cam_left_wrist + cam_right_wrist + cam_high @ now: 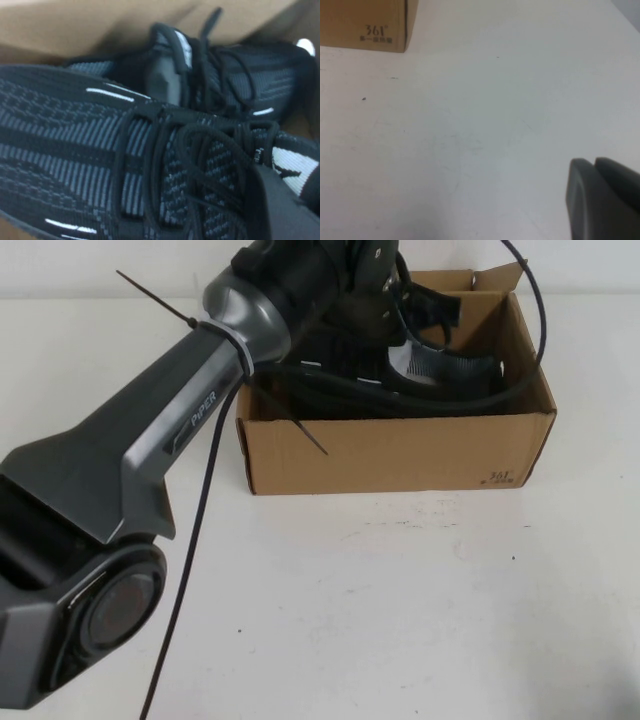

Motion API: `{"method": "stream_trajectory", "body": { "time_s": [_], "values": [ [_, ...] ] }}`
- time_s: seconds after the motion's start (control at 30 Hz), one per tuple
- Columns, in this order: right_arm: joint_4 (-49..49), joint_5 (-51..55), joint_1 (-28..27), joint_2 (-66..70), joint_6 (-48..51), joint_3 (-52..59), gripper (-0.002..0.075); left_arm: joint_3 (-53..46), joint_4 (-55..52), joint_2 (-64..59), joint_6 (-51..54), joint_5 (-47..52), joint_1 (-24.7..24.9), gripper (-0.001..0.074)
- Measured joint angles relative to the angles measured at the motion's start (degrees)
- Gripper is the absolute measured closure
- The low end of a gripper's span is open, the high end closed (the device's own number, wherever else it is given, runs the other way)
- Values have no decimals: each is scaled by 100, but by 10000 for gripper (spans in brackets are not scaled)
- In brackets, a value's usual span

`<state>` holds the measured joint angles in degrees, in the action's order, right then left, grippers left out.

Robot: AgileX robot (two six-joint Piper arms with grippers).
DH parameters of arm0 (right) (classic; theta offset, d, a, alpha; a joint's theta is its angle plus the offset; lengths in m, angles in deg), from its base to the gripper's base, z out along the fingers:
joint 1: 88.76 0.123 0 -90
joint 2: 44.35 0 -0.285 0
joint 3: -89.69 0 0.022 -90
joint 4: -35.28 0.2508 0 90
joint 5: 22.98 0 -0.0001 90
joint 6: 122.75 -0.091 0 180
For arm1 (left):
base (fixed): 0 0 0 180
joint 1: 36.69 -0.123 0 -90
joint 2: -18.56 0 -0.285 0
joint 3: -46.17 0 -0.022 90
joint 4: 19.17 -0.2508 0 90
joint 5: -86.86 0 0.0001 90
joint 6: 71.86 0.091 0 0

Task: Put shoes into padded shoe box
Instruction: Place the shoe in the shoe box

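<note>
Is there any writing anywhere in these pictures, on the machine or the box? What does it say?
"PIPER": on the grey left arm, which reaches into the brown cardboard shoe box.
"361°": dark print at the box's corner; the small line beneath is too blurred to read.
Black knit sneakers: white tongue tag unreadable.
Right gripper, over the white table: no text.

Even, diffuse light overhead; white table (420,620) bright, no hard glare. Soft shadow along near foot of box (400,455). Box interior dim; shoes (400,375) read near-black, detail lost. Left arm (150,440) large in foreground, slightly soft. Left wrist view close-up and blurred; knit of near shoe still visible, small glare spot at corner. Right wrist view washed pale, gripper finger (600,200) out of focus at edge.
</note>
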<state>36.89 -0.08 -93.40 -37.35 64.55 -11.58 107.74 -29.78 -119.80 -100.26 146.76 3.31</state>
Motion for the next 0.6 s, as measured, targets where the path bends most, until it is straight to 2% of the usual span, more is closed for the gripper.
{"method": "stream_trajectory", "body": {
  "time_s": [0.6],
  "values": [
    [0, 0, 0, 0, 0, 0, 734, 355, 437, -13, -47, 292, 132, 732]
  ]
}}
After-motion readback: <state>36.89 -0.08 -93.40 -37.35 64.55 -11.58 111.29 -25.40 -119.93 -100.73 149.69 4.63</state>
